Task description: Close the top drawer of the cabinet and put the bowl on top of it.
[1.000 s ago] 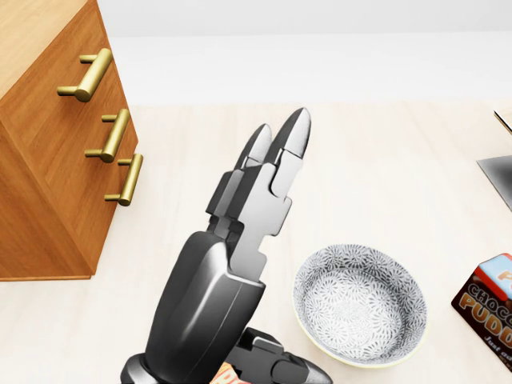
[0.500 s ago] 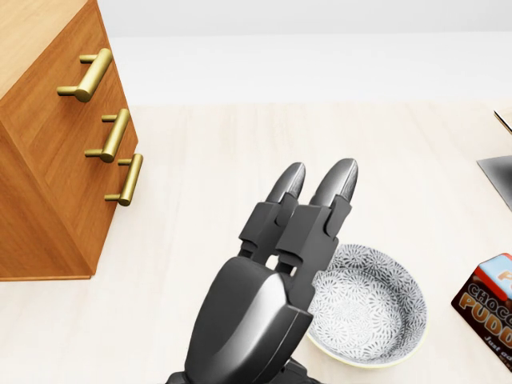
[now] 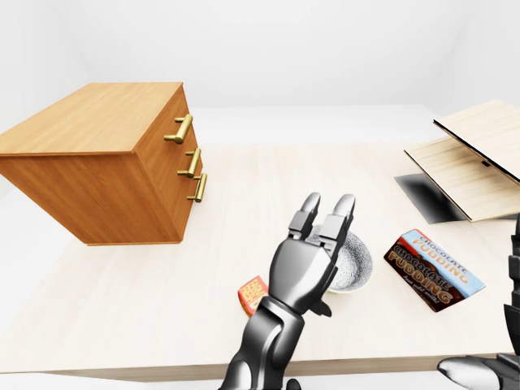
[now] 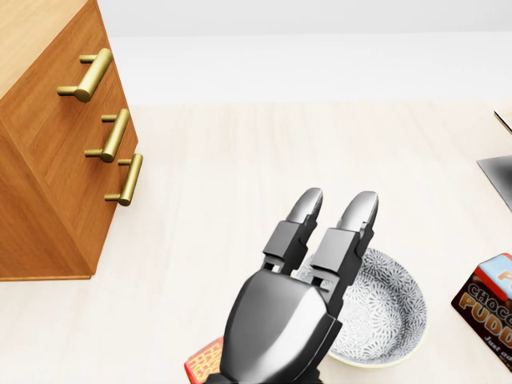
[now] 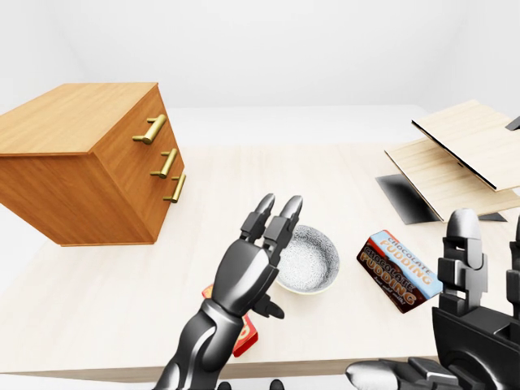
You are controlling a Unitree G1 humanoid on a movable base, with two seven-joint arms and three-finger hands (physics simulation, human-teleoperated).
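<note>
Speckled grey ceramic bowl sits on pale wooden counter, well apart from orange-brown wooden cabinet. Left robot hand hovers over bowl's left rim, fingers straight, empty. Next: straddle rim, clench evenly.

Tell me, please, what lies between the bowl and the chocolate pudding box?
Nothing does. The right-eye view shows only bare table between the bowl and the chocolate pudding box.

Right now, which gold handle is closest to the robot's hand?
The bottom handle of the three on the cabinet: it sits lowest, toward the left hand; the other two are higher up.
</note>
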